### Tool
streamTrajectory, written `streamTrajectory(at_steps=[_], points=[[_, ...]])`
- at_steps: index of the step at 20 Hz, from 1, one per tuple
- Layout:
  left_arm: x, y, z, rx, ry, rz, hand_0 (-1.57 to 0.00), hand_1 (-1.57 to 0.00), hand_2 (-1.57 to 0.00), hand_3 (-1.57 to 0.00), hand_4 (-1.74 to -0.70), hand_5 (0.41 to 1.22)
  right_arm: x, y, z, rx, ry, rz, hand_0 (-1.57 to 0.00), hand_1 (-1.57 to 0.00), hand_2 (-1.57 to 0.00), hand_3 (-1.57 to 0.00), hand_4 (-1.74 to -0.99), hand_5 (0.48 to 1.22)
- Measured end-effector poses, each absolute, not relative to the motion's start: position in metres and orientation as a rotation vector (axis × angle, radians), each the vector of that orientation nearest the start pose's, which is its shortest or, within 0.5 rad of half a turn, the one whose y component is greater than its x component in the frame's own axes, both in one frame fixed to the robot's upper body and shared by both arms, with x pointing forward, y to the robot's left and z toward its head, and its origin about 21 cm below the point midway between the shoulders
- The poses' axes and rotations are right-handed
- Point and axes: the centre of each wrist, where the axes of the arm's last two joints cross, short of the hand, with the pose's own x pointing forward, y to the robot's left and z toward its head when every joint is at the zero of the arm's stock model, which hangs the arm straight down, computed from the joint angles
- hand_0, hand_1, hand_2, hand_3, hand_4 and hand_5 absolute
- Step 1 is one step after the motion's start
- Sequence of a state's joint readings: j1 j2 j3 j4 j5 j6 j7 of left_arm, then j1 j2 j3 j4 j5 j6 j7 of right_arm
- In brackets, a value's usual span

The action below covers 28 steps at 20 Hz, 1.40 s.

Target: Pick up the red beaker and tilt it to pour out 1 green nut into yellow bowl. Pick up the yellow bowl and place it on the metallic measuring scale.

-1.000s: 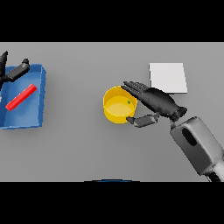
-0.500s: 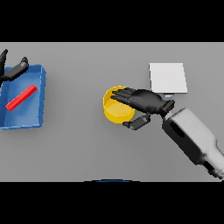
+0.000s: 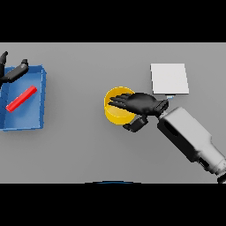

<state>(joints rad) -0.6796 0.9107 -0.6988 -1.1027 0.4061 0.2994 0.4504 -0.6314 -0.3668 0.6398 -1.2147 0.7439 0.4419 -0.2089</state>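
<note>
Grey table: yellow bowl under right robot hand.

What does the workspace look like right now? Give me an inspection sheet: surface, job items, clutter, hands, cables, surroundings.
Surface: grey table, flat and plain.
Job items: yellow bowl near the middle, partly covered by the right hand; whether the nut is inside cannot be seen. Red beaker lies on its side in the blue tray at left. Pale square scale at upper right, nothing on it.
Clutter: nothing seen.
Hands: right hand reaches over the bowl, fingers stretched across its top and thumb below at the near rim; left hand at the tray's far left corner, fingers relaxed, holding nothing.
Cables: nothing seen.
Surroundings: nothing seen beyond the table.
</note>
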Motion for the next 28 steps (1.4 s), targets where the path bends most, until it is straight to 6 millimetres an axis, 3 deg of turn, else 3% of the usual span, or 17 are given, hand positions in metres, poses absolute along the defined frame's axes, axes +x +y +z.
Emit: streamTrajectory(at_steps=[6,9,11,13,15,16,19,23,28], points=[[0.363,0.324,0.122,0.688,-1.085,-0.462,0.0,0.0,0.0,0.0,-0.79,0.729,0.349,-0.14,0.044,-0.191,-1.325,1.983,0.0,0.0,-0.02,-0.04,-1.289,0.721],[0.363,0.328,0.125,0.695,-1.082,-0.462,0.0,0.0,0.0,0.0,-0.79,0.732,0.346,-0.137,0.038,-0.169,-1.331,1.966,0.0,-0.01,-0.08,-0.12,-1.333,0.8],[0.361,0.323,0.125,0.69,-1.083,-0.467,0.0,0.0,0.0,0.0,-0.8,0.73,0.348,-0.135,0.038,-0.186,-1.315,1.956,-0.17,-0.14,-0.2,-0.24,-1.396,0.875],[0.362,0.324,0.125,0.699,-1.081,-0.467,0.0,0.0,0.0,0.0,-0.79,0.729,0.348,-0.138,0.039,-0.176,-1.313,1.971,-0.47,-0.38,-0.38,-0.42,-1.479,0.999],[0.363,0.323,0.125,0.694,-1.092,-0.467,0.0,0.0,0.0,0.0,-0.79,0.732,0.347,-0.138,0.039,-0.168,-1.313,1.992,-0.78,-0.65,-0.59,-0.83,-1.469,1.079],[0.361,0.326,0.123,0.704,-1.085,-0.471,0.0,0.0,0.0,0.0,-0.79,0.733,0.347,-0.137,0.039,-0.175,-1.308,1.994,-0.94,-0.81,-0.79,-0.98,-1.521,1.108],[0.362,0.328,0.122,0.698,-1.082,-0.469,0.0,0.0,0.0,0.0,-0.79,0.735,0.348,-0.141,0.042,-0.151,-1.305,1.996,-1.25,-1.18,-1.17,-1.05,-1.621,1.163],[0.364,0.328,0.122,0.693,-1.088,-0.472,0.0,0.0,0.0,0.0,-0.79,0.727,0.35,-0.142,0.051,-0.202,-1.286,1.992,-1.44,-1.41,-1.41,-1.15,-1.683,1.197],[0.363,0.327,0.126,0.705,-1.091,-0.469,0.0,0.0,0.0,0.0,-0.78,0.727,0.349,-0.144,0.073,-0.204,-1.302,1.965,-1.53,-1.52,-1.52,-1.36,-1.714,1.213]])
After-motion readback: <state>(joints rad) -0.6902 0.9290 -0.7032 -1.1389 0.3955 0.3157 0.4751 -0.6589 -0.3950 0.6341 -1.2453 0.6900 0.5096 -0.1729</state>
